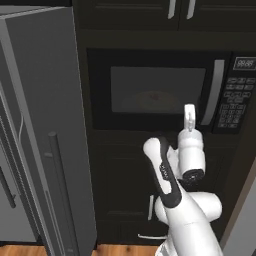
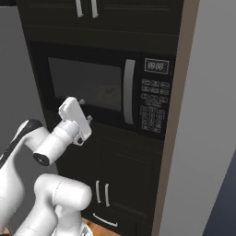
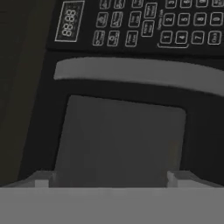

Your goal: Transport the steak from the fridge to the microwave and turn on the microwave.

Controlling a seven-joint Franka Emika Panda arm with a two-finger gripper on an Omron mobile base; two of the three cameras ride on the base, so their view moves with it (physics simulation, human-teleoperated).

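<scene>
The black microwave [image 1: 150, 65] is built into dark cabinets and its windowed door is closed. Behind the glass a faint reddish patch, the steak [image 1: 155, 96] [image 2: 109, 90], rests on a pale round plate. My gripper [image 1: 189, 117] [image 2: 86, 110] hovers just in front of the door's lower right corner, left of the silver handle [image 1: 214, 92] [image 2: 129, 92]. It is open and holds nothing. In the hand view, rolled sideways, I see the window [image 3: 118, 140], the handle [image 3: 140, 72] and the keypad [image 3: 175, 26]. The grey fridge [image 1: 45, 130] stands at the left.
The fridge door [image 1: 35, 100] stands open, swung out toward me at the left. The keypad [image 1: 235, 102] and display [image 2: 156, 66] sit right of the handle. Dark cabinet doors [image 2: 115, 184] lie below the microwave, and a pale wall [image 2: 207, 138] closes the right side.
</scene>
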